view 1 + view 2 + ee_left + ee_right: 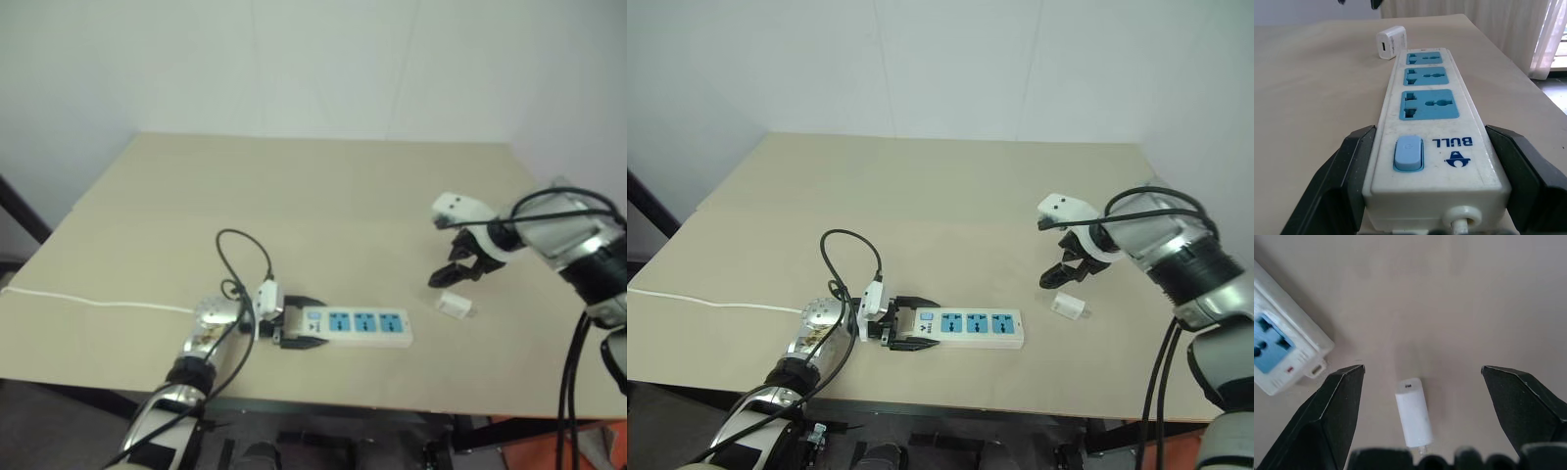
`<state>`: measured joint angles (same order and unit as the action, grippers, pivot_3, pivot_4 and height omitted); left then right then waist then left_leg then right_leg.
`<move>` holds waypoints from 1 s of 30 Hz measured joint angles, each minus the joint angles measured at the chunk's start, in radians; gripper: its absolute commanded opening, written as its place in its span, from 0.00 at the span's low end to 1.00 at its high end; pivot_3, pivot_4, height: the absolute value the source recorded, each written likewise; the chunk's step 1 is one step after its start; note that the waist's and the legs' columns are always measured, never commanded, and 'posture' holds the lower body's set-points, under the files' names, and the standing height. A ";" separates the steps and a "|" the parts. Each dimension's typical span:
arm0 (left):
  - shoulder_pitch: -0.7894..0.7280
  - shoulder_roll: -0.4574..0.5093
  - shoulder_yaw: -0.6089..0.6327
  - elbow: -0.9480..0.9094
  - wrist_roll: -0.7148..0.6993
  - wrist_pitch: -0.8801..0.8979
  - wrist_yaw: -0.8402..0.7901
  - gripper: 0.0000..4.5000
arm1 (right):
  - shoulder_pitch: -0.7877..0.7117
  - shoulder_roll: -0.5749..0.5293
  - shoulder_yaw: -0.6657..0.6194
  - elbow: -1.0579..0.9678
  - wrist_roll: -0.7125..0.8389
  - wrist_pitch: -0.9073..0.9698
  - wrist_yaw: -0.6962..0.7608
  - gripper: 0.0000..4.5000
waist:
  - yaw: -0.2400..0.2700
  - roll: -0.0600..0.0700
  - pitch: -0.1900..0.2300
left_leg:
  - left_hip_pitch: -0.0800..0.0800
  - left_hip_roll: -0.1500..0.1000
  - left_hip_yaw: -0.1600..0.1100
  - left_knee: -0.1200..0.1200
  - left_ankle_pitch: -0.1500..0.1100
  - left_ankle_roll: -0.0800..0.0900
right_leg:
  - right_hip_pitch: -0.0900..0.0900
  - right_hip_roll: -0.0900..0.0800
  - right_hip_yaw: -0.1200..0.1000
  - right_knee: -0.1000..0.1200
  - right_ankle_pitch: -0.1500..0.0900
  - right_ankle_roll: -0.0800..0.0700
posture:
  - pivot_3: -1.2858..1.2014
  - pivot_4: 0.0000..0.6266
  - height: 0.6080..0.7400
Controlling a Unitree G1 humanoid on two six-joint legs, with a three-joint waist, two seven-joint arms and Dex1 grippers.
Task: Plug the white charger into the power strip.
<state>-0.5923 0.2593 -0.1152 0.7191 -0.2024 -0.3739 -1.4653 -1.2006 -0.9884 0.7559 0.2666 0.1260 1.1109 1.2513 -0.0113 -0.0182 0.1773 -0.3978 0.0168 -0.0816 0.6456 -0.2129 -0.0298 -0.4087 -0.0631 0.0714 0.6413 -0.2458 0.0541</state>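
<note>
The left arm reaches in low from the table's (294, 186) near edge, its gripper (909, 334) pointing level toward the robot's right. Its fingers (1347, 171) straddle the switch end of the strip (358, 325), one on each long side; they grip it. The strip extends straight away from this gripper, and its cord (98, 303) trails off behind the hand toward the table's left edge.

The right arm comes in from the right, its gripper (458, 273) tilted steeply downward and spread wide, holding nothing. The charger (456, 305) lies flat on the table just below and between these fingers (1337, 411), untouched, just beyond the strip's far end and apart from it.

Legible marking: "BULL" with a logo beside the strip's blue switch (1408, 153).
</note>
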 measured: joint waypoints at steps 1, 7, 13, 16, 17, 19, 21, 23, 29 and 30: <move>0.000 0.000 0.000 0.000 0.000 0.000 0.000 0.73 | -0.006 0.005 0.018 0.017 -0.015 -0.008 0.018 1.00 | 0.000 0.000 0.000 | 0.000 0.000 0.000 0.000 0.000 0.000 | 0.000 0.000 0.000 0.000 0.000 0.000 | 0.52 0.24 1.00; 0.005 0.003 0.000 -0.009 0.000 0.004 0.002 0.73 | -0.019 0.046 0.093 0.120 -0.126 -0.104 0.134 1.00 | -0.001 0.001 0.000 | 0.000 0.000 0.000 0.000 0.000 0.000 | -0.001 0.000 0.000 0.001 0.000 0.000 | 0.52 0.24 1.00; 0.016 0.003 -0.001 -0.026 0.000 0.007 0.010 0.73 | 0.004 0.082 0.095 0.157 -0.193 -0.135 0.181 1.00 | -0.002 0.001 0.000 | 0.000 0.000 0.000 0.000 0.000 0.000 | -0.001 0.000 0.000 0.001 0.002 -0.003 | 0.52 0.24 1.00; 0.018 0.003 -0.002 -0.031 0.000 0.008 0.014 0.73 | 0.031 0.097 0.094 0.159 -0.210 -0.140 0.189 1.00 | -0.002 0.001 0.000 | 0.000 0.000 0.000 0.000 0.000 0.000 | -0.001 0.000 0.000 0.001 0.002 -0.004 | 0.52 0.24 1.00; 0.020 0.003 -0.002 -0.033 0.000 0.008 0.015 0.73 | 0.041 0.102 0.094 0.159 -0.216 -0.139 0.189 1.00 | -0.002 0.001 0.000 | 0.000 0.000 0.000 0.000 0.000 0.000 | -0.001 0.000 0.000 0.002 0.002 -0.004 | 0.52 0.24 1.00; 0.023 0.005 -0.002 -0.038 0.000 0.010 0.020 0.73 | 0.060 0.115 0.091 0.162 -0.224 -0.139 0.186 1.00 | -0.003 0.001 0.000 | 0.000 0.000 0.000 0.000 0.000 0.000 | -0.001 0.000 0.000 0.002 0.002 -0.004 | 0.52 0.24 1.00; 0.026 0.007 -0.002 -0.042 0.000 0.011 0.024 0.73 | 0.080 0.127 0.085 0.165 -0.227 -0.139 0.179 1.00 | -0.002 0.001 0.000 | 0.000 0.000 0.000 0.000 0.000 0.000 | -0.001 0.000 0.000 0.002 0.002 -0.004 | 0.52 0.24 1.00; 0.029 0.008 -0.003 -0.046 0.000 0.013 0.027 0.73 | 0.093 0.140 0.078 0.170 -0.236 -0.139 0.169 1.00 | -0.003 0.001 0.000 | 0.000 0.000 0.000 0.001 0.000 0.000 | -0.001 0.000 0.000 0.002 0.002 -0.004 | 0.52 0.24 1.00; 0.031 0.012 -0.004 -0.052 0.000 0.025 0.035 0.73 | 0.096 0.164 0.044 0.210 -0.262 -0.150 0.156 0.92 | -0.003 0.001 -0.001 | 0.001 0.000 0.000 0.001 0.000 0.000 | 0.000 0.000 0.000 0.002 0.002 -0.004 | 0.52 0.24 1.00; 0.031 0.012 -0.004 -0.052 0.000 0.026 0.036 0.73 | 0.096 0.166 0.042 0.217 -0.265 -0.154 0.155 0.88 | -0.003 0.001 -0.001 | 0.001 0.000 0.000 0.001 0.000 0.000 | 0.000 0.000 0.000 0.002 0.003 -0.004 | 0.52 0.24 1.00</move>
<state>-0.5610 0.2717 -0.1196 0.6671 -0.2023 -0.3477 -1.4296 -1.1041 -0.8223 0.7978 0.4838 -0.1391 0.9570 1.4059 -0.0142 -0.0167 0.1767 -0.3971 0.0164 -0.0817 0.6465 -0.2129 -0.0298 -0.4086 -0.0631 0.0714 0.6436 -0.2433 0.0502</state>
